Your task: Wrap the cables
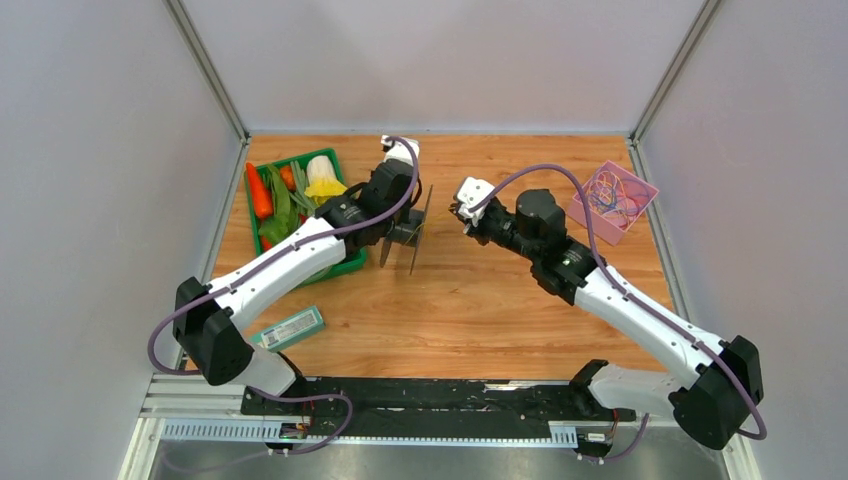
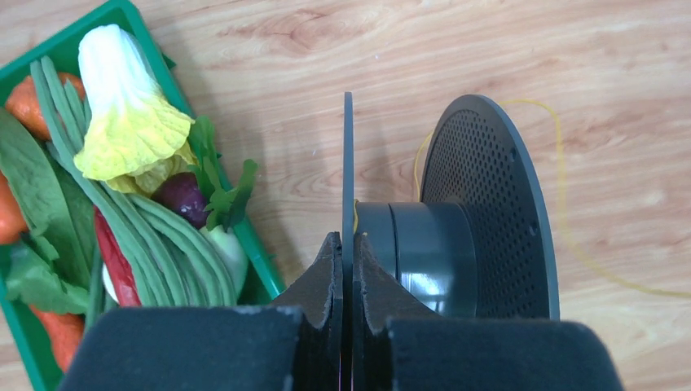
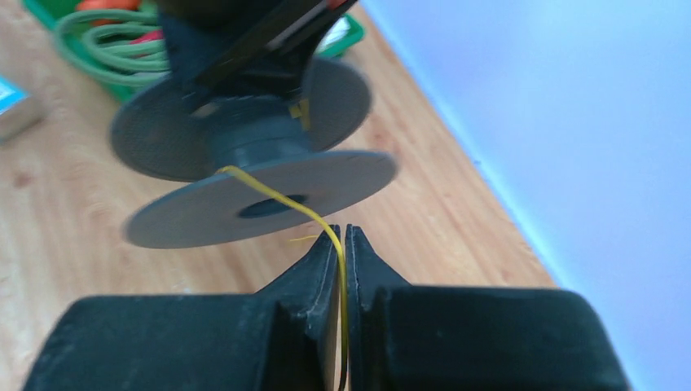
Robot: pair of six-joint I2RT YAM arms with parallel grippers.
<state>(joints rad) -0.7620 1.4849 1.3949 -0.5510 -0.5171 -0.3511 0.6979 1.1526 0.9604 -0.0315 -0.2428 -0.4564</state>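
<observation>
**Robot test cell in a laboratory.** Plain grey panels [image 1: 440,60] set in aluminium posts [image 1: 205,65] enclose a wooden worktop [image 1: 470,300] on three sides. A left arm [image 1: 290,255] and a right arm [image 1: 630,310] stand on a metal rail [image 1: 400,400] at its near edge. Props: a green tray [image 1: 290,158] of vegetables [image 1: 262,190] and a pink box [image 1: 595,226] of cables [image 1: 612,195].

Left arm [image 1: 290,255] and right arm [image 1: 620,300] extended forward, wrists angled toward each other, apart. Left tool [image 2: 348,252] jaws clamped tight; right tool [image 3: 342,240] pinched, hairline gap at tips.
</observation>
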